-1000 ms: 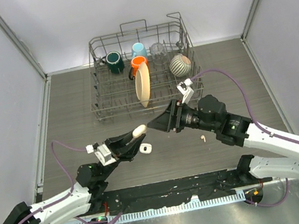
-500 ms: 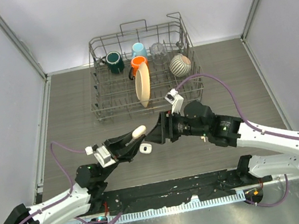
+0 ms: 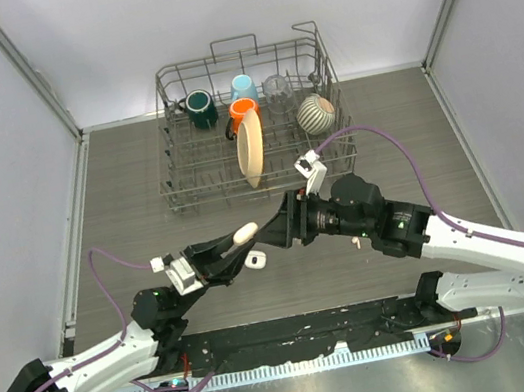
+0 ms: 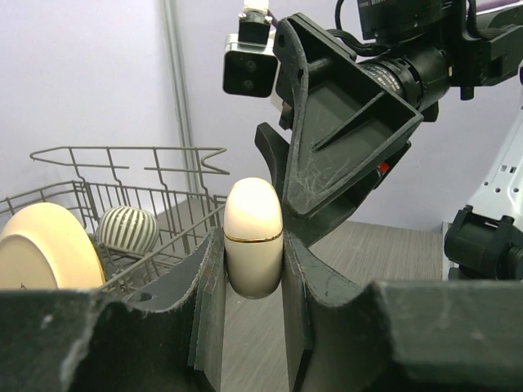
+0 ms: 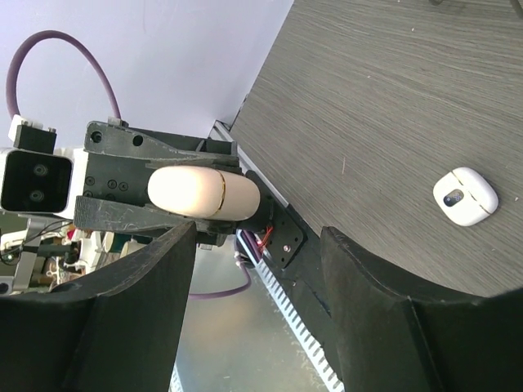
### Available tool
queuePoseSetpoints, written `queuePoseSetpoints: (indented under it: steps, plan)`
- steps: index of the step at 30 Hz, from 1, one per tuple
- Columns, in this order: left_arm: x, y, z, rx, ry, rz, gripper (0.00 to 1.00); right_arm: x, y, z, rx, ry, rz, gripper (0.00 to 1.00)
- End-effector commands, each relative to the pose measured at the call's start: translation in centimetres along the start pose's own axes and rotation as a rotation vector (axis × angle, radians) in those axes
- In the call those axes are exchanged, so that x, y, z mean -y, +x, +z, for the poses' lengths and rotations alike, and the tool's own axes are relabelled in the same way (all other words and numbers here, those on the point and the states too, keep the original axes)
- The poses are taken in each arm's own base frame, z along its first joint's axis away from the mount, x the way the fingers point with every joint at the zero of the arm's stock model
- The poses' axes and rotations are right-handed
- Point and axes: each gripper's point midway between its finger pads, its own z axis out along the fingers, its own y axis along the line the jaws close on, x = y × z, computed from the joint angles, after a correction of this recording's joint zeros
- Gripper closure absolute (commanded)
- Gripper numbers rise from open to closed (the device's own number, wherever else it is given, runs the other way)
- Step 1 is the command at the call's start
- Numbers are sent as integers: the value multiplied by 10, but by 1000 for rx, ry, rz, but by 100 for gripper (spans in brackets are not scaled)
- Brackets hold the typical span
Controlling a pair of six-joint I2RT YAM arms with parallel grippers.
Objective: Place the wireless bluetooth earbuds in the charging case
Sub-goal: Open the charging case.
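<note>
Left claw (image 4: 253, 263) is held well above the table (image 3: 129, 189), clamped on a closed cream-coloured case (image 4: 253, 237) with a thin gold seam. Its two fingers press the lower half and leave the rounded top free. Below that claw, down on the table, lies the white charging case (image 3: 258, 259). It is loose and nothing grips it. A dark patch shows on its upward face in the right wrist view, but I cannot tell whether the lid is up. Right claw (image 3: 274, 231) comes in from the other side with its jaws apart and empty, lined up on the free end of the cream-coloured case. A tiny white earbud (image 3: 354, 240) lies on the table close against the right arm; the others I cannot find. The charging case looks light, hard and glossy, so it would likely skate or squirt out of a pinch on its curved corners. The safer hold is across the flat sides below the seam, which also leaves the lid free. The earbud seems light enough to flick away and is best nipped gently by its stem. Farthest back stands a wire dish rack (image 3: 237, 56) holding mugs and an upright plate (image 3: 250, 152).
</note>
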Motion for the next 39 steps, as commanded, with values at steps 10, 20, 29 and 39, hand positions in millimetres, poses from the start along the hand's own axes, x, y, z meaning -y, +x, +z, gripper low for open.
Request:
queuePoseSetpoints:
  steps: [10,20,29,39]
  plan:
    - [20,-18,6,53,123,38,100,-29,-25,5,91,-99,27,33]
    - [30,-17,2,44,176,22,100,-34,-34,1,117,-95,75,33]
    - [44,-17,-1,40,254,22,100,-29,-36,3,130,-72,111,32]
    - [41,-18,2,39,243,41,100,-28,-34,2,130,-82,136,32]
